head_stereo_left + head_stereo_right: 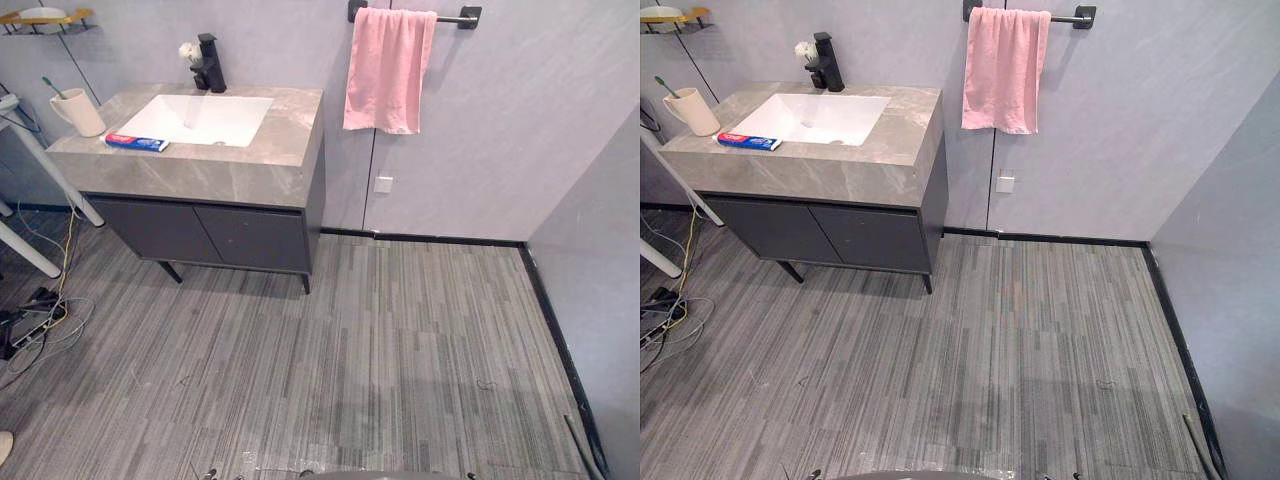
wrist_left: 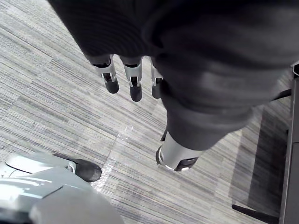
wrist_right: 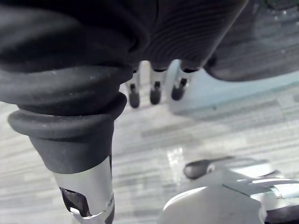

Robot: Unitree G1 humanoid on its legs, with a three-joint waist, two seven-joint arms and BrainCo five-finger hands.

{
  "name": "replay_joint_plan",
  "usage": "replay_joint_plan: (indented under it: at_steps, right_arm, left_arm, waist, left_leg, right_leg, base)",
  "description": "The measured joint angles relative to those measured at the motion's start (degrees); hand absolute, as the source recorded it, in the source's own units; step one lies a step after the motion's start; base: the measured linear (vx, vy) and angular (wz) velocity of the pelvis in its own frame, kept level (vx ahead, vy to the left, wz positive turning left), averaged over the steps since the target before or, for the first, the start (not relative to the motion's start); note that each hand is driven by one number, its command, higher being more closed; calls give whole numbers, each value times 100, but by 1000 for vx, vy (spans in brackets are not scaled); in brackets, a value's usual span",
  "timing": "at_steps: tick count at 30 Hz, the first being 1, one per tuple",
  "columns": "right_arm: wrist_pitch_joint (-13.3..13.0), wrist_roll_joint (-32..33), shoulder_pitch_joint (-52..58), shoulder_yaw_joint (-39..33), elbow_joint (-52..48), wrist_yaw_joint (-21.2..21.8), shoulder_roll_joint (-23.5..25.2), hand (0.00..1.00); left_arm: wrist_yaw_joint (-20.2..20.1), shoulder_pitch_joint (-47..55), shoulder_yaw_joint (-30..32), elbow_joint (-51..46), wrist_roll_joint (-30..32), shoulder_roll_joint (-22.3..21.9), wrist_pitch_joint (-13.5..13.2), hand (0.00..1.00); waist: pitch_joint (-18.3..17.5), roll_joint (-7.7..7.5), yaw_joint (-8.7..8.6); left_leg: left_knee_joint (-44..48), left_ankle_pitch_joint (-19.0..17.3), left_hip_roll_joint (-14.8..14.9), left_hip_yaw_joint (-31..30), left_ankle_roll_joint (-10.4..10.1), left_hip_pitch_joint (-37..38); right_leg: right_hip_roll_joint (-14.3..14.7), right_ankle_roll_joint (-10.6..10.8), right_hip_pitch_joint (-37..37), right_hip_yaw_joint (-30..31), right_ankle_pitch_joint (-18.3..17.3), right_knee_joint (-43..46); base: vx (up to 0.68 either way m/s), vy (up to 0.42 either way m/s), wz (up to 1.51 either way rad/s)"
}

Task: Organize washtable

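Floor [image 1: 400, 360] takes most of my head views: grey planks, w/ the washtable [image 1: 200, 230] well apart from me, in the far left corner against the wall. So I judge we're at the very start: approach not yet made, nothing w/in reach.

Its stone worktop [image 1: 290, 140] has the white sink [image 1: 200, 118] sunk in the middle, black tap [image 1: 210, 62] at the back rim. Pink towel [image 1: 385, 70] hangs over a wall rail [image 1: 455, 17] right of the unit; looks tidy, prob. needs no touching.

L hand [image 2: 134, 86] hangs over the floor in its wrist cam: fingers [image 2: 111, 81] straight-ish, relaxed, holding nothing, which is sensible for walking. R hand [image 3: 155, 91] same: fingers [image 3: 134, 95] loose, pointing down, empty.

Small stuff, i.e. what needs tidying:
- Cream cup [image 1: 78, 112] stands upright at the worktop's left edge, green toothbrush [image 1: 52, 87] leaning inside it.
- Red-blue toothpaste box [image 1: 137, 142] lies flat just beside the sink's front-left corner, near the cup but apart from it.

Guess: the box belongs by the cup. Next move calls for walking fwd-left til the worktop is under both arms.
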Motion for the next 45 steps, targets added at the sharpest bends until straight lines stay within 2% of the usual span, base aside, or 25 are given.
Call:
replay_joint_plan:
  at_steps: [16,19,20,21,23,24,26,27,29,30,31,32,34,35,36,37,38,39,40,41,42,43,44,45]
  right_arm:
    - [0,4,-9,-102,35,12,19,0]
    - [-3,10,-43,-254,11,14,61,0]
    - [-2,27,-62,-397,-32,12,91,0]
    - [-4,57,-57,-456,-76,14,108,0]
    - [-12,186,76,-577,-307,17,151,0]
    - [-13,188,89,-584,-365,15,169,0]
    - [-12,216,67,-617,-423,8,216,0]
    - [-17,215,80,-616,-440,0,242,0]
    - [-45,210,133,-616,-473,2,275,0]
    - [-50,216,107,-620,-472,-2,279,0]
    - [-49,220,103,-624,-472,-6,278,0]
    - [-46,226,98,-651,-474,-7,269,0]
    - [-20,233,102,-761,-477,-9,268,0]
    - [-10,236,112,-808,-482,-8,277,0]
    - [1,232,132,-854,-468,-6,328,0]
    - [16,230,120,-871,-452,4,309,0]
    - [14,225,102,-942,-449,2,278,0]
    - [-6,225,76,-964,-482,1,235,0]
    - [-11,226,46,-954,-474,0,191,0]
    - [-7,210,13,-937,-457,-8,84,0]
    - [4,210,7,-930,-402,-29,59,0]
    - [14,232,-18,-769,-402,-112,63,0]
    - [12,232,-10,-667,-405,-127,56,0]
    - [9,232,-64,-452,-398,-139,55,0]
  left_arm:
    - [-14,-46,29,-2,-2,1,-4,0]
    - [-18,-48,160,-18,-9,-30,-4,0]
    - [-21,-43,213,-61,-8,-57,-3,0]
    - [-27,-44,262,-70,-10,-71,-3,0]
    - [-16,-90,272,-121,-14,-116,4,0]
    - [-20,-102,272,-156,-5,-120,5,0]
    - [-19,-102,296,-160,1,-96,9,0]
    - [-20,-108,323,-165,11,-84,13,0]
    - [-21,-170,351,-170,12,-81,11,0]
    - [-22,-202,353,-173,15,-75,9,0]
    - [-20,-203,355,-176,14,-75,9,0]
    - [-9,-204,362,-176,13,-77,14,0]
    - [-9,-235,411,-196,16,-106,14,0]
    - [-11,-230,485,-242,33,-146,15,0]
    - [-14,-185,559,-286,38,-130,12,0]
    - [-11,-208,600,-279,40,-172,25,0]
    - [-26,-213,793,-296,39,-256,24,0]
    - [-24,-224,953,-309,36,-374,23,0]
    - [-24,-226,1015,-314,25,-429,23,0]
    - [-24,-222,1018,-309,3,-481,37,0]
    - [-24,-221,1018,-313,-12,-482,43,0]
    - [-13,-181,1015,-430,-44,-454,33,0]
    - [-16,-171,1009,-505,-45,-431,30,0]
    - [-13,-167,992,-687,-51,-399,-4,0]
  waist:
    - [84,-15,7]
    - [185,-71,9]
    - [194,-59,16]
    - [211,-57,15]
    - [330,4,11]
    - [408,40,20]
    - [492,-3,17]
    - [463,32,7]
    - [464,17,8]
    - [460,8,7]
    - [460,5,7]
    - [461,6,-8]
    - [459,14,-48]
    - [444,28,-152]
    - [401,-46,-213]
    - [396,34,-229]
    - [261,111,-234]
    - [201,260,-230]
    - [226,314,-218]
    - [264,443,-132]
    - [280,464,-121]
    - [339,374,-62]
    - [356,320,-36]
    - [366,204,29]
  left_leg:
    - [-1,-5,9,139,3,8]
    - [513,-325,-1,217,189,-217]
    - [944,-603,-8,302,206,-474]
    - [1142,-722,-25,330,246,-573]
    - [1600,-1093,-57,373,385,-665]
    - [1599,-1157,-28,435,463,-529]
    - [1457,-1223,9,504,475,-194]
    - [1363,-1265,105,523,439,-31]
    - [1351,-1375,288,505,311,68]
    - [1352,-1439,414,488,162,123]
    - [1352,-1482,455,479,100,165]
    - [1305,-1562,530,467,-25,275]
    - [1137,-1704,692,435,-226,550]
    - [1026,-1796,849,340,-373,749]
    - [1235,-1888,946,227,-494,860]
    - [1542,-1932,1054,144,-529,813]
    - [2570,-1881,1248,12,-452,401]
    - [3858,-1522,1389,-149,-116,-185]
    - [4531,-1248,1491,-178,7,-508]
    - [5717,-1100,1735,-141,45,-1021]
    - [6181,-1107,1820,-95,37,-1201]
    - [6918,-1135,1821,89,35,-1563]
    - [7049,-1136,1772,180,35,-1728]
    - [7089,-1138,1586,370,29,-2230]
  right_leg:
    - [11,-22,-37,125,34,0]
    - [-12,43,-130,240,-6,119]
    - [-57,96,-371,271,-283,459]
    - [-129,115,-517,182,-418,731]
    - [-340,477,-1008,-37,-765,2083]
    - [-490,448,-1508,-274,-835,3205]
    - [-845,340,-1918,-792,-964,3942]
    - [-965,331,-2063,-994,-967,3887]
    - [-996,372,-2323,-1111,-896,3438]
    - [-995,426,-2560,-1104,-727,2958]
    - [-997,429,-2670,-1102,-613,2759]
    - [-997,381,-2854,-1085,-349,2460]
    - [-1064,272,-3069,-1116,-103,2448]
    - [-1092,227,-3136,-1252,-98,2757]
    - [-1095,-33,-3143,-1257,52,3170]
    - [-1063,-121,-3119,-1325,-196,3450]
    - [-935,-259,-3010,-1478,-570,3603]
    - [-741,-390,-2849,-1543,-816,3565]
    - [-609,-461,-2703,-1547,-892,3462]
    - [-292,-544,-2286,-1531,-952,3118]
    - [-159,-570,-2033,-1501,-964,2914]
    - [20,-606,-1321,-1410,-961,2366]
    - [52,-605,-1050,-1385,-960,2145]
    - [115,-582,-548,-1299,-946,1656]
  base:
    - [-1,0,-3]
    - [-28,11,-23]
    - [-42,13,-24]
    - [-40,44,-18]
    - [-10,66,-18]
    - [56,68,-28]
    - [113,60,-23]
    - [124,35,-13]
    - [270,-19,0]
    - [437,-82,1]
    - [472,-125,2]
    - [512,-156,9]
    - [562,-267,33]
    - [717,-418,66]
    - [615,-394,60]
    - [503,-331,39]
    - [632,-453,7]
    - [635,-451,-2]
    - [755,-530,-29]
    - [504,-323,-36]
    - [736,-422,-46]
    - [590,-317,-30]
    - [772,-406,-29]
    - [504,-260,-21]
